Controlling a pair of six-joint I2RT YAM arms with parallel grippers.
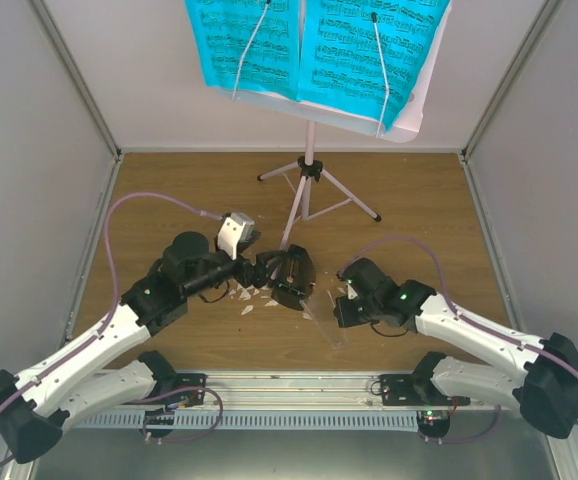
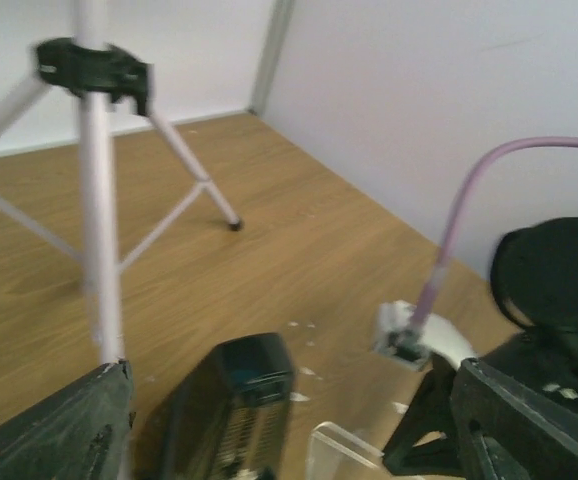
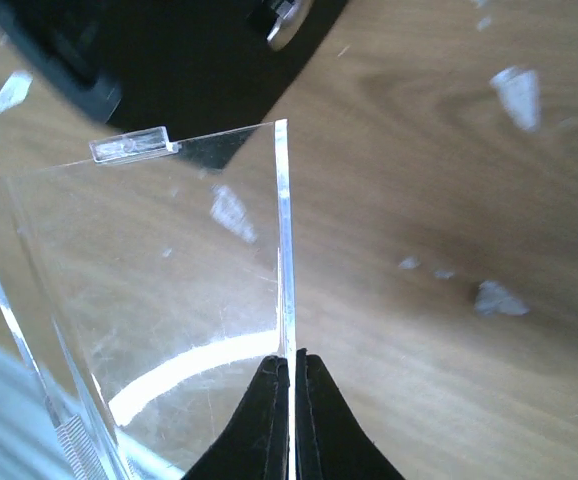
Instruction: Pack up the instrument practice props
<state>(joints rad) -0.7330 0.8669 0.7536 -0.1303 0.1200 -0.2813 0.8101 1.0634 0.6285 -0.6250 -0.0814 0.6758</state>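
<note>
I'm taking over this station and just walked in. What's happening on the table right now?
Two arms are packing up music practice props. The right end effector is shut on the edge of the clear cover, which is off the black metronome. The left end effector is open, its fingers well above that metronome, which lies on the wooden table among white scraps. The pink music stand stands at the back, blue sheet music on it, untouched.
</note>
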